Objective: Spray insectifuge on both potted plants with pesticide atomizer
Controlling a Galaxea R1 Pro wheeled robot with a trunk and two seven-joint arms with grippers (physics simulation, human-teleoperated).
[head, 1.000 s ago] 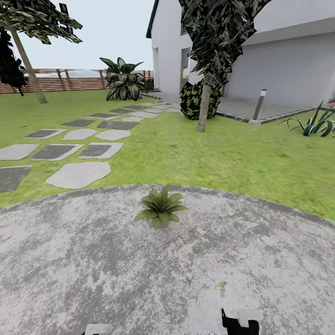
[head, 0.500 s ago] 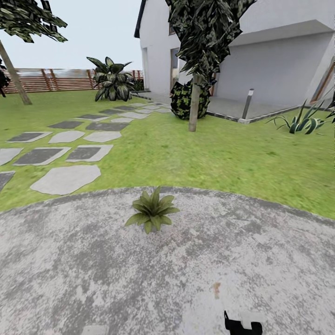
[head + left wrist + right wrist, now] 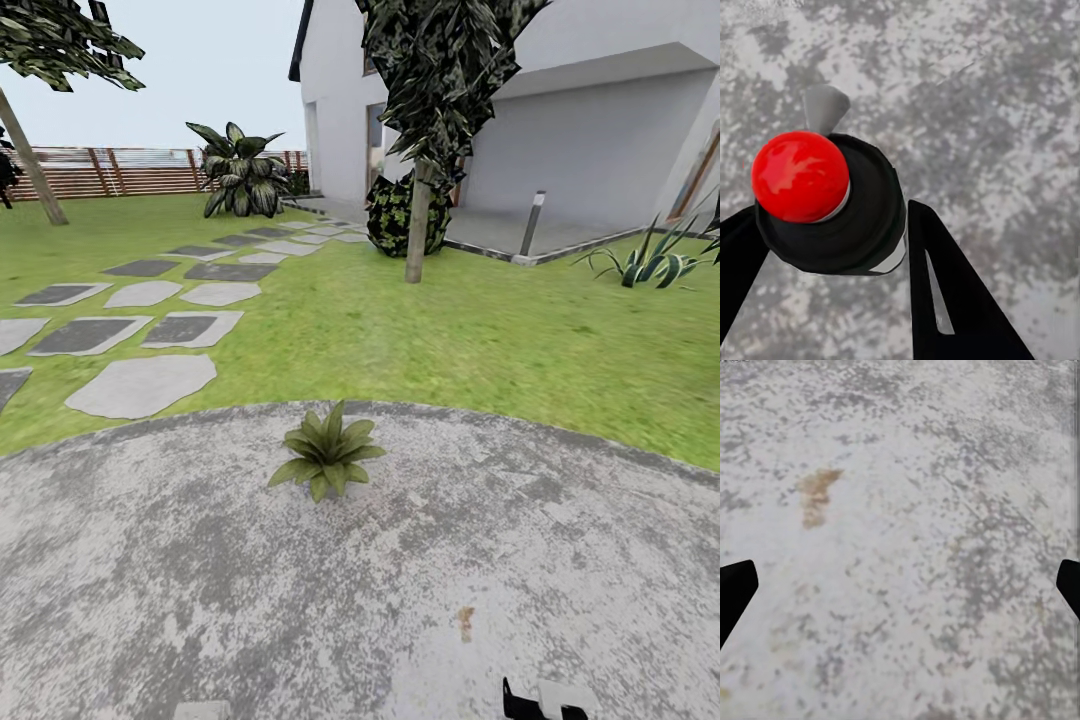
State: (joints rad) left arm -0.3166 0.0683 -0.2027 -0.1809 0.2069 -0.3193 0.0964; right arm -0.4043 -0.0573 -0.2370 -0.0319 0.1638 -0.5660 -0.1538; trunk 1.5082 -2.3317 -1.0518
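only the right gripper has shifted since half a second ago: in the head view it sits a little further right and lower at the bottom edge, while the scenery has not changed. one second ago the whole picture lay differently, so the camera had turned.

in the right wrist view the right gripper is spread wide, its two dark fingertips at opposite edges with nothing between them. below it is the mottled grey patio with one rust-coloured stain.

in the left wrist view the left gripper is clamped on one pesticide atomizer, one black finger on each side of its dark round body. the bottle is seen from above: one red ball cap and one grey nozzle. it hangs over the patio.

the head view shows one potted plant, a narrow-leaved green rosette, on the patio near its far rim, well ahead of both arms. beyond lies the lawn with a path of stepping stones, more than a dozen, the far ones too small to count. there are two trees, one near the house and one at the left, one round dark bush, one large leafy plant by the slat fence, one grey bollard lamp and one striped agave.
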